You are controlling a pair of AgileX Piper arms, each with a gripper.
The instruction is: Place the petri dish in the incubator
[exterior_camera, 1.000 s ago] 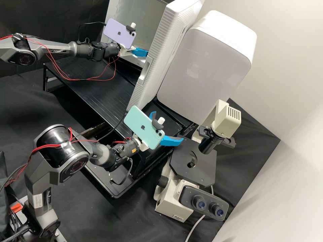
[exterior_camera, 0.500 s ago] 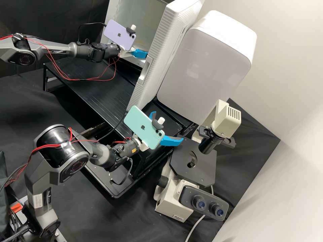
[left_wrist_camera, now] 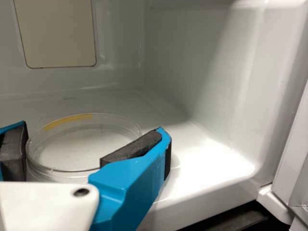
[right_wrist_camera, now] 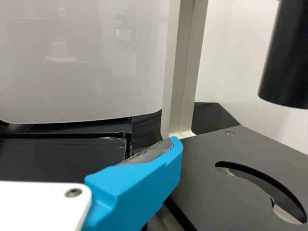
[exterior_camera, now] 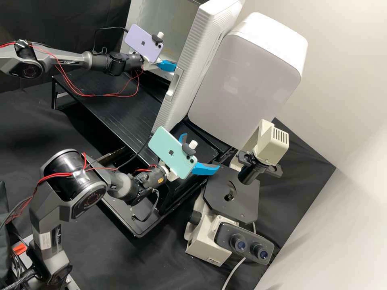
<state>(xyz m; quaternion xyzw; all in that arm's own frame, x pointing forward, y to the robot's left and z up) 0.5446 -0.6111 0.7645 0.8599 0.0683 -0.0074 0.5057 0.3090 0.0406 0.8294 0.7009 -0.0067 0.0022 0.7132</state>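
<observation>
the left claw [exterior_camera: 167, 64] is reached in past the open door [exterior_camera: 189, 60], and its two pads press on opposite sides of the dish [left_wrist_camera: 79, 144], so it grips the dish. the dish is upright inside the incubator [exterior_camera: 250, 72] and looks to rest on the white floor [left_wrist_camera: 211, 159], a little back from the front lip. i cannot tell whether its base is fully down.

judging by this, the step in hand is the letting go. first settle the dish flat, so it has nowhere to drop. then part the fingers slowly and evenly, so neither pad drags the clear wall sideways or tips it. once both pads are apart from the wall, draw the claw straight back, kept level, along the line it came in. the lower finger must clear the lip, and the wrist must clear the door's edge. any swing while the fingers are around the dish would likely slide it.

the right claw [exterior_camera: 201, 159] is open and empty, hanging just beside the stage [right_wrist_camera: 231, 159] of the microscope [exterior_camera: 229, 229], well apart from the chamber's mouth. it is best kept there.
</observation>
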